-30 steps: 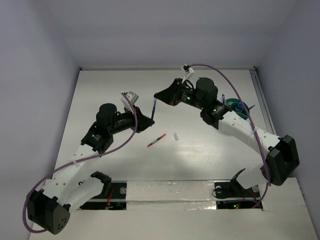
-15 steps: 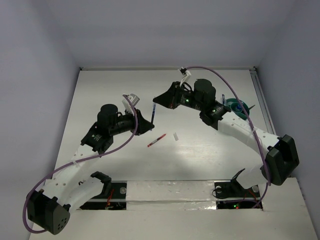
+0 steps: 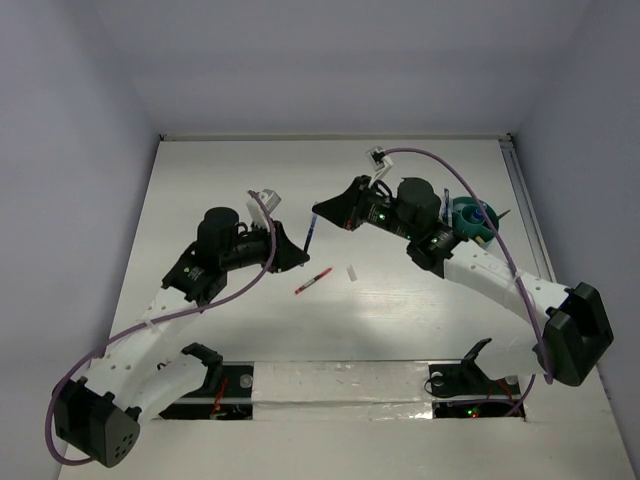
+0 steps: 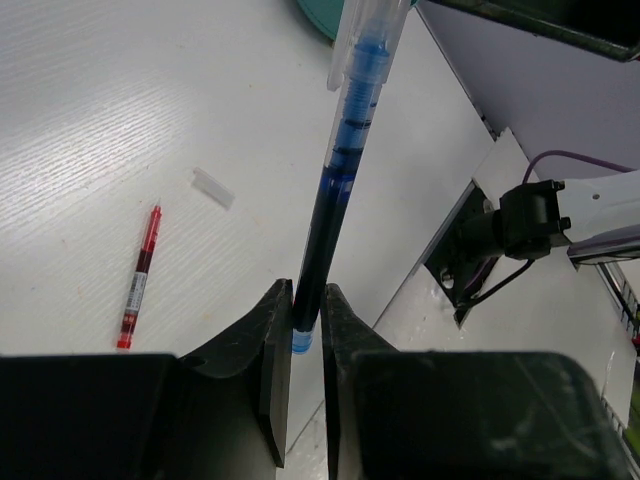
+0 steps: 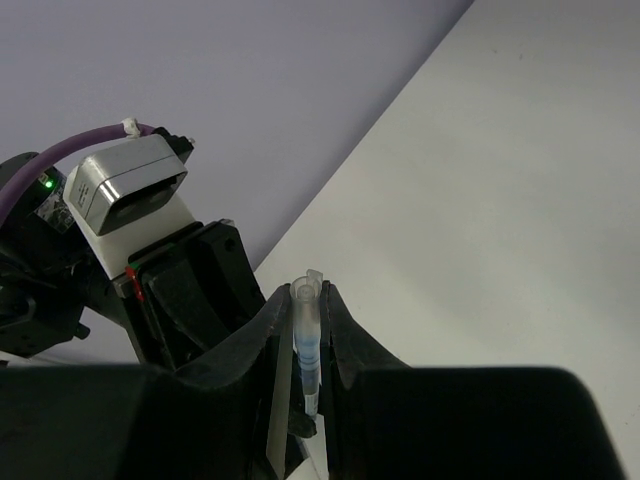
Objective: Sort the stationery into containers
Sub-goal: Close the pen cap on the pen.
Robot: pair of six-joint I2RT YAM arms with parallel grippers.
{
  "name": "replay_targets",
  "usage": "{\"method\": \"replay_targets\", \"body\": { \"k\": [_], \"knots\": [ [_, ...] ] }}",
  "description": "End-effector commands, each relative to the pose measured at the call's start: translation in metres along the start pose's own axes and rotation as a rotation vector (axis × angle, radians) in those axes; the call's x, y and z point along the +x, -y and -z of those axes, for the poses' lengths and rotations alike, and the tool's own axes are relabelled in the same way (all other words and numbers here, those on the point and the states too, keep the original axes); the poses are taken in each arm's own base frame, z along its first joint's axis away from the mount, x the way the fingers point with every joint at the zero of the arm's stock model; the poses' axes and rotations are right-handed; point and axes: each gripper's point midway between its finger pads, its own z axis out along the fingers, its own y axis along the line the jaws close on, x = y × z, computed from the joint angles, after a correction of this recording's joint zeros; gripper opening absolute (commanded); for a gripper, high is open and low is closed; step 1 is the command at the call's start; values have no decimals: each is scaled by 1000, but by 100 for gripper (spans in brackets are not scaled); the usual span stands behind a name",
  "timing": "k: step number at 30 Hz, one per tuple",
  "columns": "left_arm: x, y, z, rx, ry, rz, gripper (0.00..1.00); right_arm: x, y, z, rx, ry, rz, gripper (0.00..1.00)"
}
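A blue pen (image 3: 312, 228) with a clear cap is held above the table between both grippers. My left gripper (image 3: 298, 250) is shut on its lower end, seen in the left wrist view (image 4: 306, 312) with the pen (image 4: 340, 170) rising from the jaws. My right gripper (image 3: 322, 212) is shut on the capped end (image 5: 308, 335), its tips (image 5: 309, 298) level with the cap's top. A red pen (image 3: 313, 281) and a small white block (image 3: 352, 273) lie on the table below. The teal tub (image 3: 470, 216) stands at the right, partly hidden behind the right arm.
The red pen (image 4: 140, 280) and white block (image 4: 213, 187) also show in the left wrist view, with the tub's rim (image 4: 318, 18) at the top edge. The left wrist camera housing (image 5: 125, 190) sits close in front of my right gripper. Walls enclose the table.
Both grippers and the blue pen between them have shifted slightly nearer. The right arm's elbow has swung outward to the right. Red pen and white block have not moved.
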Motion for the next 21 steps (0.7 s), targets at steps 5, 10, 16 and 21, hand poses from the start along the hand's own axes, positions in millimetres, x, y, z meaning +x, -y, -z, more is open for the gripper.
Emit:
{"method": "replay_targets", "body": {
  "k": [5, 10, 16, 21],
  "knots": [
    [-148, 59, 27, 68, 448, -205, 0, 136, -9, 24, -74, -433, -155, 0],
    [-168, 66, 34, 53, 491, -227, 0, 161, -5, 28, -67, -453, -189, 0],
    [-180, 73, 38, 58, 518, -229, 0, 180, 8, 32, -11, -468, -197, 0],
    [-179, 81, 36, 110, 508, -214, 0, 186, 15, 27, 46, -467, -179, 0]
  ]
}}
